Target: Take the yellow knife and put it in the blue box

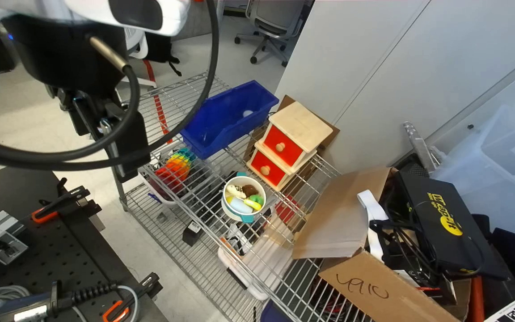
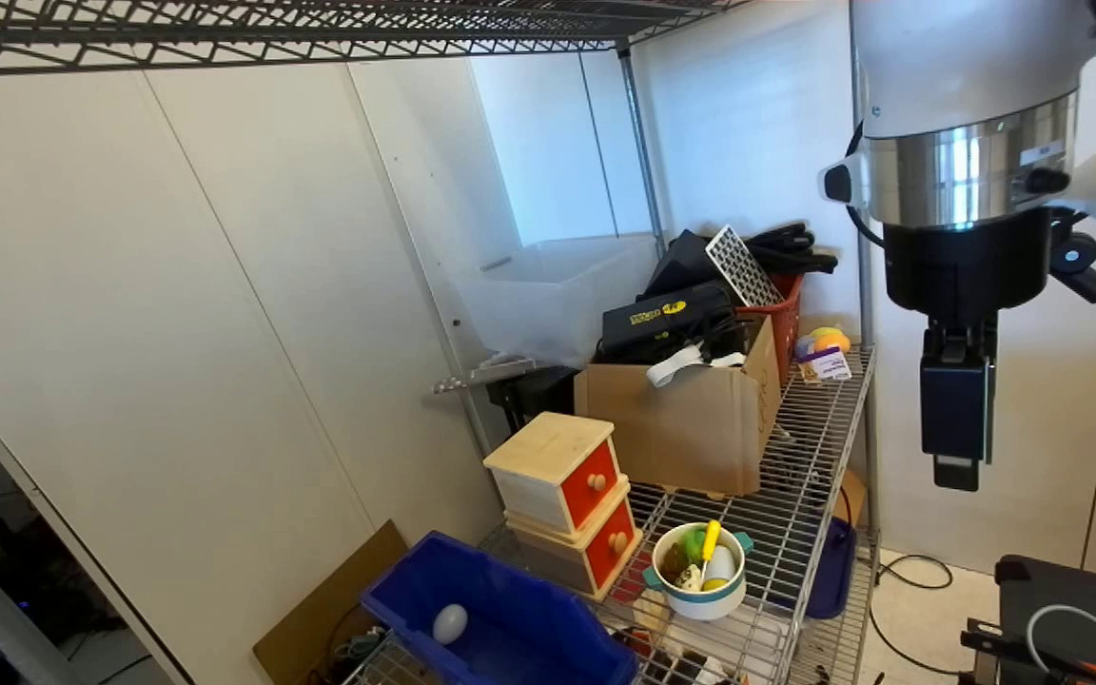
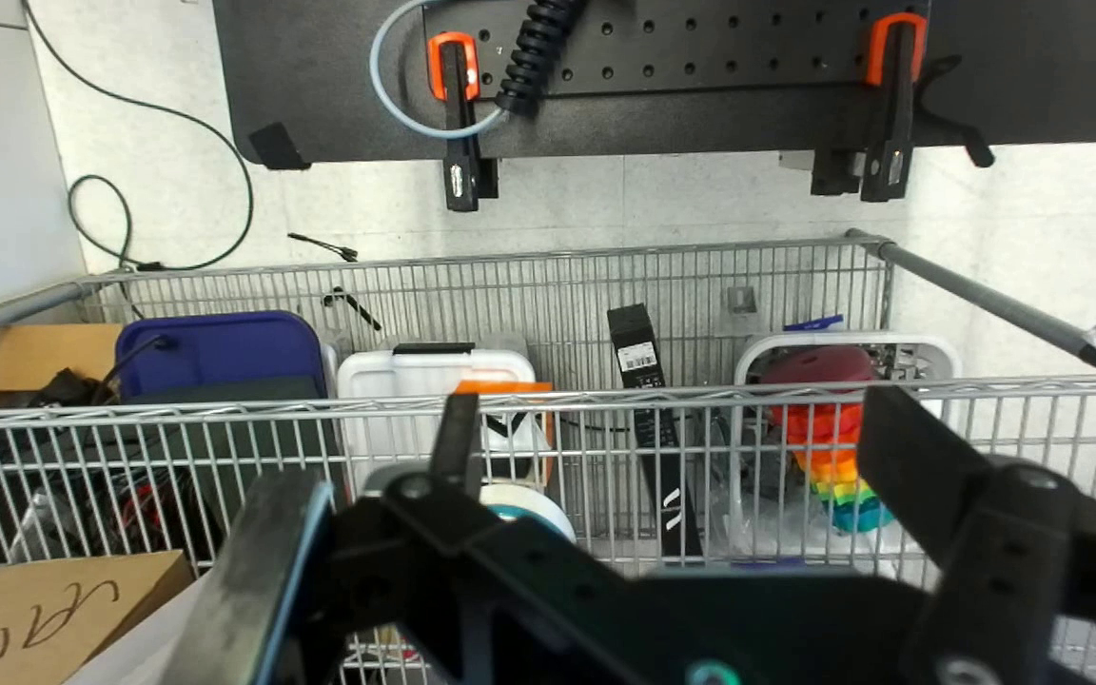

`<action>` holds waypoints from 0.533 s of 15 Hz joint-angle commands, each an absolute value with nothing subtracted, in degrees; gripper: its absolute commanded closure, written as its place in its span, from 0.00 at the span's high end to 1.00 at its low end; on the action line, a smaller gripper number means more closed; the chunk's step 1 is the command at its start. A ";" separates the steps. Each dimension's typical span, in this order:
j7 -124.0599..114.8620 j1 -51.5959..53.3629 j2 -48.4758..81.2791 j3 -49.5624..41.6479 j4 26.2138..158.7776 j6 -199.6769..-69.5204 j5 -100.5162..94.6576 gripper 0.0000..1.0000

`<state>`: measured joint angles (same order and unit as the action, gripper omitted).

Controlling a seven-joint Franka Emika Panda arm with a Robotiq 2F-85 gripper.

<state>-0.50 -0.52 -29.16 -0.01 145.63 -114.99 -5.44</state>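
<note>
The yellow knife (image 2: 711,540) is lying in the white-and-teal pot (image 2: 706,605), among small food-like pieces (image 2: 674,562), and the pot is standing on the wire shelf (image 2: 786,533), apart from the blue box (image 2: 538,628). In an exterior view the knife's long axis is running steeply, the handle (image 2: 712,533) end pointing up and slightly right, towards the pot's upper rim; whether it is touching there, I cannot tell. A thin pale strip, seemingly the blade, is leading down from the handle, its tip hiding among the pieces. In an exterior view the knife (image 1: 252,205) is showing as a short yellow bar slanting down to the right, between a green piece (image 1: 257,199) and a pale blue piece (image 1: 240,206), the blade being hard to make out. The gripper (image 3: 670,407) is hanging well apart from the pot, its fingers standing wide apart. In the wrist view its dark body is hiding most of a curved white-and-teal edge. A black cable (image 1: 215,41) is passing in front of part of the gripper. The blue box, holding a white egg-shaped thing (image 2: 450,624), is running out of an exterior view at the bottom.
</note>
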 commanded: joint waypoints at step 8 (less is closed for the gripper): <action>-1.29 -2.40 -12.45 -2.54 136.04 -123.91 -2.01 1.00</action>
<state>-1.90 -2.12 -18.36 -1.58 140.63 -122.24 -3.89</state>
